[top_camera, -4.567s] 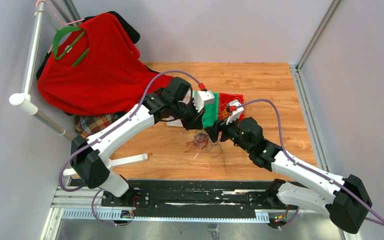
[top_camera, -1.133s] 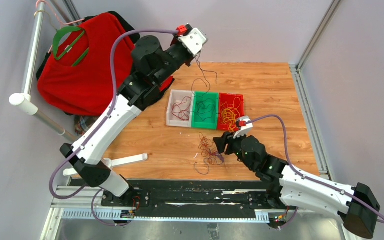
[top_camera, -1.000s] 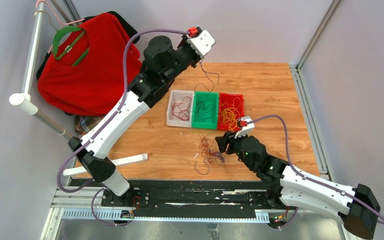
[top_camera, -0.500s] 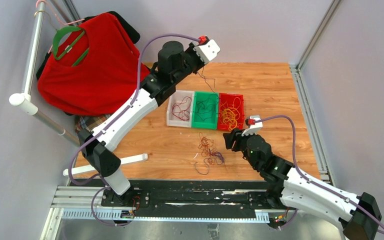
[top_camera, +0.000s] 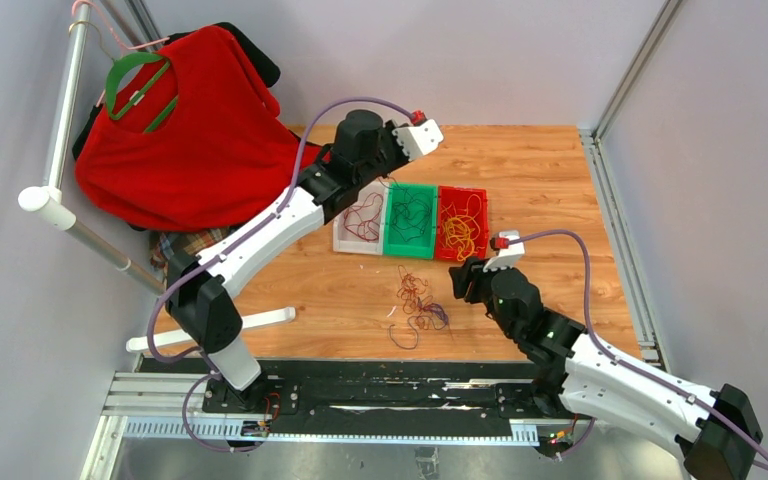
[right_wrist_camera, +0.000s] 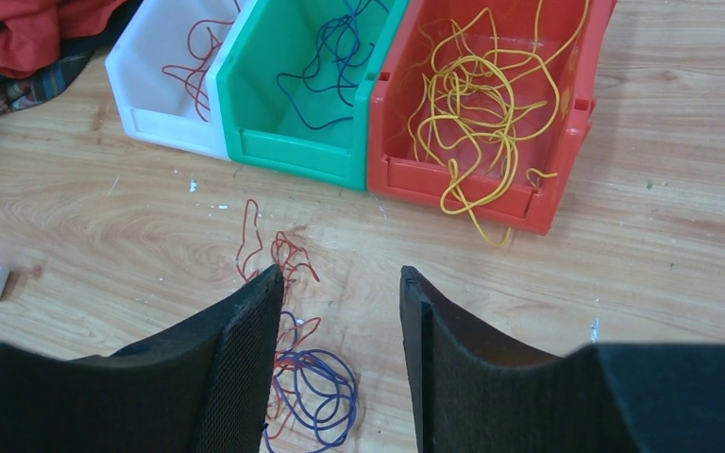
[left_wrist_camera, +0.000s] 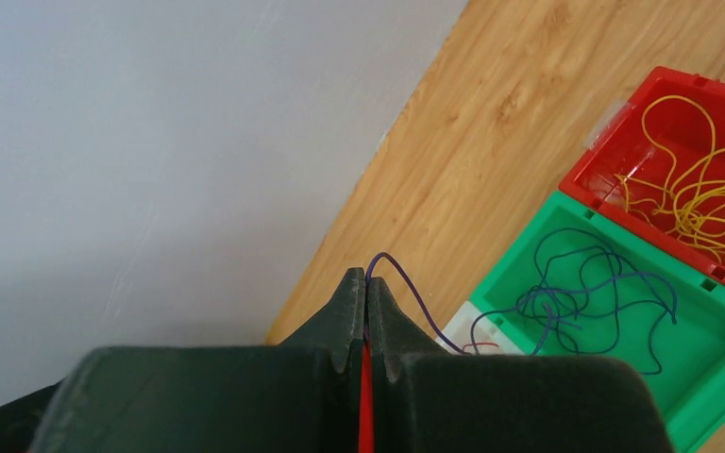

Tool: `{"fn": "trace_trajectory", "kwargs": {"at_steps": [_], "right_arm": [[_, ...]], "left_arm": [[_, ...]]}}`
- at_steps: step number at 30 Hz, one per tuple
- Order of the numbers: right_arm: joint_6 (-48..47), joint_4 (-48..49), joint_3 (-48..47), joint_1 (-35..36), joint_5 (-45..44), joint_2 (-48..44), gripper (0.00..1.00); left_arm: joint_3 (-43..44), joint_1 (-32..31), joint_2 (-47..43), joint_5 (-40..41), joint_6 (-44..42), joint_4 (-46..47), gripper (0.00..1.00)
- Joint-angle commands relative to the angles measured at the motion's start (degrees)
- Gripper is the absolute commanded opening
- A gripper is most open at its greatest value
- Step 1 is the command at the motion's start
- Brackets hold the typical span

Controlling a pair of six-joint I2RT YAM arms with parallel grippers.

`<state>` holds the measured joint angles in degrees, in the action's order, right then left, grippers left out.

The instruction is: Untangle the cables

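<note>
Red cloth is spotted at the far left: a red shirt [top_camera: 200, 150] on a green plastic hanger [top_camera: 138, 60], hung from a white pipe rack [top_camera: 65, 100] beside the wooden table [top_camera: 550, 180]. Next, the left gripper [left_wrist_camera: 366, 286] is held up over the far side of the bins. Its jaws are pressed together on a thin dark purple wire [left_wrist_camera: 413, 288], which is pinched at the very tips and trailed down to the rim of the green plastic bin [left_wrist_camera: 717, 387].

Three bins are lined up touching, side by side. A white plastic bin [right_wrist_camera: 156, 118] is seen with thin dark red wires [right_wrist_camera: 198, 66] in it. The green one is loaded with curly purple wires [right_wrist_camera: 335, 52]. A red plastic bin [right_wrist_camera: 453, 184] is filled with yellow-orange wires [right_wrist_camera: 477, 99], one of them hung over the near wall onto the wood.

Just in front of the bins, a loose tangle of dark red and purple wires [right_wrist_camera: 302, 373] is spread on the table. Over on the right, the right gripper [right_wrist_camera: 340, 278] is poised above that tangle, jaws spread apart, with the tangle seen through the gap.
</note>
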<state>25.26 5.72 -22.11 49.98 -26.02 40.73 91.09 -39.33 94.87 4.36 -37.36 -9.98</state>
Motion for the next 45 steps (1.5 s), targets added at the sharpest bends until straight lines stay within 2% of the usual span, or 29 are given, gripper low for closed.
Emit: {"fn": "trace_trajectory", "kwargs": {"at_steps": [1, 11, 17, 24, 28, 35, 37, 40, 45], "right_arm": [[-0.6, 0.6, 0.0, -1.3, -0.6, 0.6, 0.49], [-0.8, 0.1, 0.4, -2.8, -0.7, -0.1, 0.47], [-1.1, -0.5, 0.2, -3.9, -0.3, 0.0, 0.47], [-1.6, -1.5, -0.2, -4.5, -0.1, -0.1, 0.46], [-2.3, -2.8, -1.2, -4.9, -0.3, -1.2, 0.46], [-3.2, -5.4, -3.2, -5.7, -0.1, -2.3, 0.45], [-3.3, -5.7, -3.4, -5.7, -0.1, -2.6, 0.45], [-3.3, -6.5, -4.1, -5.7, -0.1, -2.6, 0.45], [-3.3, -7.3, -5.4, -5.8, -0.1, -2.0, 0.45]], "left_arm": [[-0.5, 0.0, 2.2, 0.0, -0.6, 2.2, 0.01], [-0.1, -0.7, 12.3, 0.4, -4.0, 3.0, 0.01], [-1.5, -0.7, 16.3, -0.4, -2.5, 5.4, 0.01], [-2.6, -0.7, 18.7, -2.9, 2.6, 5.7, 0.00], [-1.7, 0.7, 18.7, -9.7, 10.0, 1.6, 0.01], [-4.1, 0.7, 18.7, -12.9, 9.7, -0.4, 0.01], [-3.0, 0.7, 19.6, -14.4, 9.6, -2.5, 0.07], [1.2, 0.7, 21.0, -15.0, 8.6, -8.6, 0.32], [6.9, 2.0, 19.0, -13.3, 6.4, -17.3, 0.55]]}}
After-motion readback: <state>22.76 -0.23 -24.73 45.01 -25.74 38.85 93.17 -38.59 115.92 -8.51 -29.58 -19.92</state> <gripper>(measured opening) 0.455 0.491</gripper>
